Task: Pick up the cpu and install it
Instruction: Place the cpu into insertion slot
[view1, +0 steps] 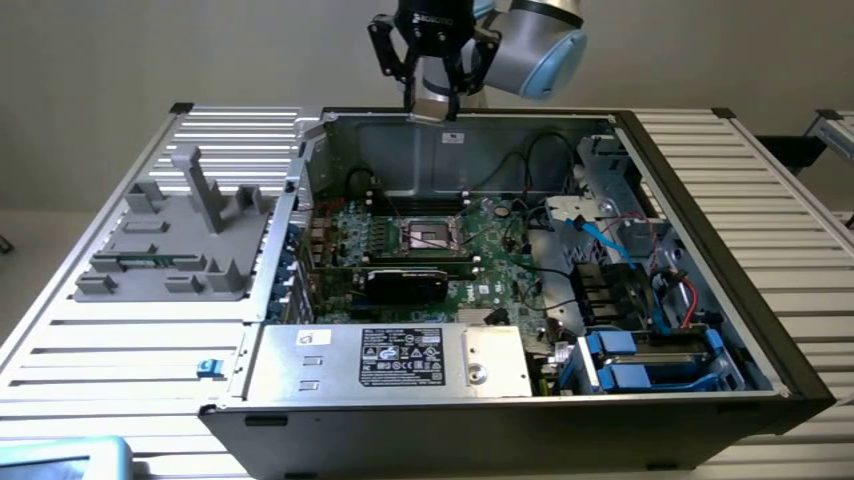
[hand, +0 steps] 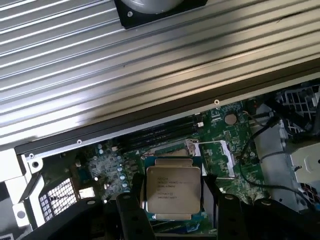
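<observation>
**CPU clamped in the pincer above the open case**

The black two-fingered pincer (view1: 434, 100) is seen at the upper centre of the exterior view, above the upper wall of the open black computer case (view1: 507, 440). Its jaws are closed on the cpu (hand: 172, 187), a small flat square chip with a shiny silver metal top and a thin tan-green rim. In the wrist view the chip is held by two opposite edges between the black fingers (hand: 131, 215). The chip is judged light, stiff and fragile, with a slick top. The edges are judged the right place for a grip, and the underside is best left untouched. At the centre of the exterior view, the dark square socket frame (view1: 430, 235) is set in the green motherboard (view1: 514, 262), well apart from the held chip. Toward the lower edge a silver box with a white label (view1: 400, 358) is seen.
</observation>
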